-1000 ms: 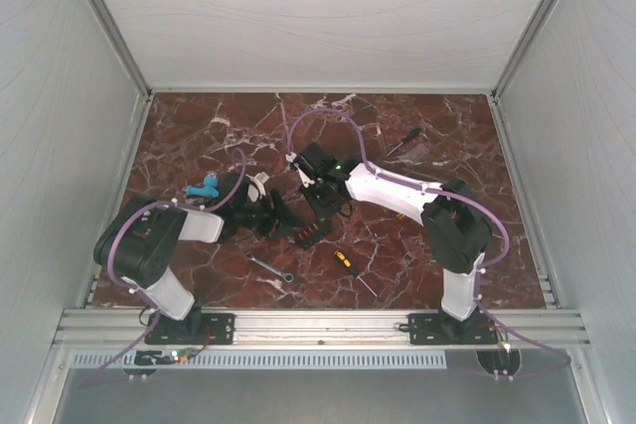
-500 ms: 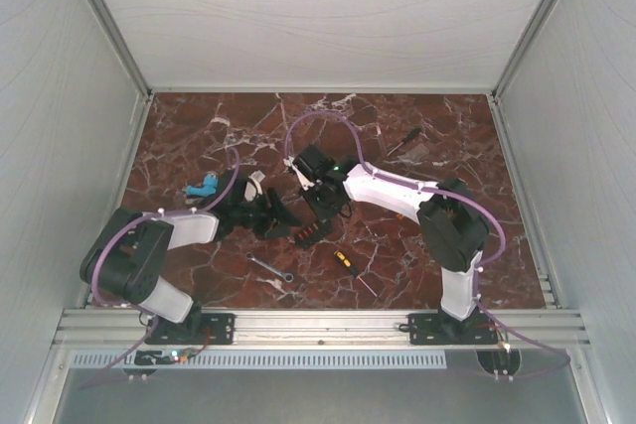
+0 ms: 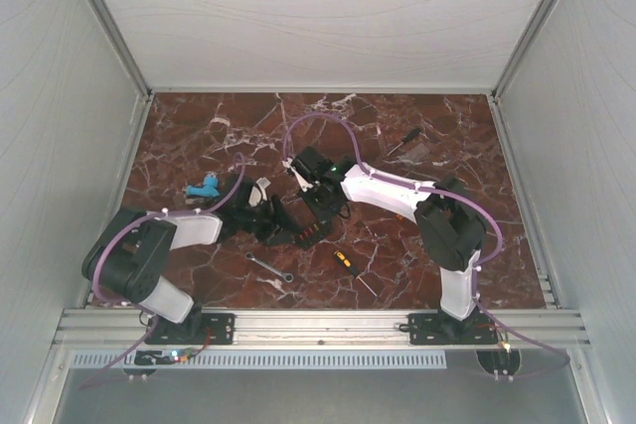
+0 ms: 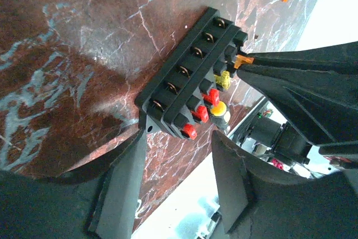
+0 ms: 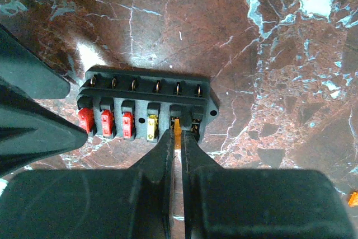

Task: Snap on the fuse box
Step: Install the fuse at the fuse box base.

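Two grippers meet at fuse box (image 5: 145, 90), lying flat mid-worktop (image 3: 417, 136) between my arms. My right gripper (image 5: 177, 141) closed, pinching orange fuse (image 4: 241, 60) at fifth slot, likely to seat it beside three red fuses (image 5: 106, 122) and yellow fuse (image 5: 151, 128). My left gripper (image 4: 179, 155): jaws half apart, bracketing box end, probably steadying it; cannot tell whether clamped.
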Robot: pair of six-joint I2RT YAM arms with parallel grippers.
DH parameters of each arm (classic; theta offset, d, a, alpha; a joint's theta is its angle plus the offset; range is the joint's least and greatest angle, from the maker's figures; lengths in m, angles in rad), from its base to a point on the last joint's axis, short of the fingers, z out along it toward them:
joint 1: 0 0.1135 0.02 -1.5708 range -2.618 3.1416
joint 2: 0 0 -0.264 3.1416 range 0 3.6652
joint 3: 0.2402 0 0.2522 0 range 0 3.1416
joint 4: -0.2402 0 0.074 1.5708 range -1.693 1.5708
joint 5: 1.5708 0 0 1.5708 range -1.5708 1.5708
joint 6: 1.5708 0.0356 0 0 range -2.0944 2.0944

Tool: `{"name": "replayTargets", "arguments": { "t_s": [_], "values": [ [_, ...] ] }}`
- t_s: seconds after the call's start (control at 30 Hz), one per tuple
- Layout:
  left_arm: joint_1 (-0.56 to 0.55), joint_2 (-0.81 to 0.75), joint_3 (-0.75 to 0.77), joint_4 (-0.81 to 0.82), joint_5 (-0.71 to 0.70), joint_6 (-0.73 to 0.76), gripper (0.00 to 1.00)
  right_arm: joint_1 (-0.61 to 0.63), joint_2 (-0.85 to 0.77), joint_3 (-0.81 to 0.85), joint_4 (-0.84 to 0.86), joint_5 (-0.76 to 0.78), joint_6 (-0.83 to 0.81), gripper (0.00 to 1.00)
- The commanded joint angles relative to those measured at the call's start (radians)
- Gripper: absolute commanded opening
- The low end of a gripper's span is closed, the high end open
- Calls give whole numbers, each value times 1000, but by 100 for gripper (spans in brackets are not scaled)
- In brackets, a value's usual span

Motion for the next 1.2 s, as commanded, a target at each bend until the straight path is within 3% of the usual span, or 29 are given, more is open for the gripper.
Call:
{"name": "replayTargets", "arguments": {
  "t_s": [0.0, 1.17],
  "values": [
    [-17, 28, 30, 31, 16, -17, 50, 16, 16, 17, -42, 15, 18, 0],
    [-50, 141, 125, 10, 14, 22, 50, 50, -111, -15, -136, 161, 219, 0]
  ]
}}
